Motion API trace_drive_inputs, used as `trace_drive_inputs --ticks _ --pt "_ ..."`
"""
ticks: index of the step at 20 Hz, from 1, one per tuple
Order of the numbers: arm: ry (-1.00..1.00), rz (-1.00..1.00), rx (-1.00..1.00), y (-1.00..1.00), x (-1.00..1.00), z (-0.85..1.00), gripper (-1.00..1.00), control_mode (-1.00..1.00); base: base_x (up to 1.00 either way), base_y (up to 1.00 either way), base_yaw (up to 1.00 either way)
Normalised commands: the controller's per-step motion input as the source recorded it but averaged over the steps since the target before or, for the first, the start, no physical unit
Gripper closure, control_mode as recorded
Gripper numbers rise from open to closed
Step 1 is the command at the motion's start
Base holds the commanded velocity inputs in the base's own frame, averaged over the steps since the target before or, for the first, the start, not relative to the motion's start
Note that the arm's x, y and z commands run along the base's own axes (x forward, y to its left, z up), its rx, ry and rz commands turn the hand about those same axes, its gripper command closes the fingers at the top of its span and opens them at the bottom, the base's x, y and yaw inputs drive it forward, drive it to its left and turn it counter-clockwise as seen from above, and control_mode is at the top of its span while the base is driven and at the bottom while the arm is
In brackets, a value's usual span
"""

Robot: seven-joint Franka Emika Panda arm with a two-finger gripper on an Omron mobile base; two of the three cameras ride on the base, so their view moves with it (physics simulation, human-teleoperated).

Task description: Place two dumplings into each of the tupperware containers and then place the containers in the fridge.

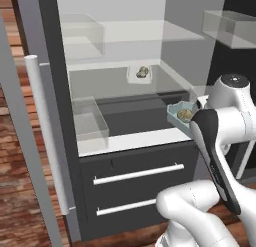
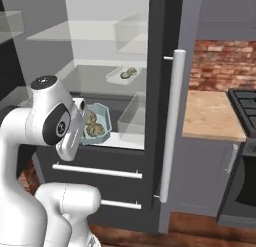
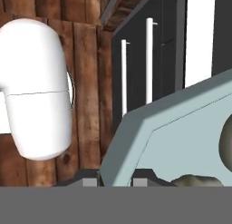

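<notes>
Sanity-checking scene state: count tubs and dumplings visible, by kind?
Light blue tub: 1, at the gripper
Pale tub: 1, on the fridge shelf
Dumplings in blue tub: 2
Dumplings in pale tub: 2
Total: 6

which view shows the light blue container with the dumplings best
The right base view: the light blue container shows for the most part, open side out, dumplings inside. In the left base view the arm covers part of it. The hand view gives just a close-up of part of it, dumplings included.
</notes>
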Motion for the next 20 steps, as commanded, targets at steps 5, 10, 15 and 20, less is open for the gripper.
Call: trace_drive_inputs --ticks 5,10,15,20 --pt "0.0 0.0 0.0 0.0 0.0 0.0 1.0 1.0 0.59 0.29 0.25" --pt "0.0 0.0 0.0 0.0 0.0 0.0 1.0 1.0 0.81 0.0 0.12" --pt "0.0 0.0 0.0 0.0 0.0 0.0 1.0 1.0 0.37 0.0 -0.01" --pt "0.0 0.0 0.0 0.0 0.0 0.0 1.0 1.0 0.2 0.01 -0.23"
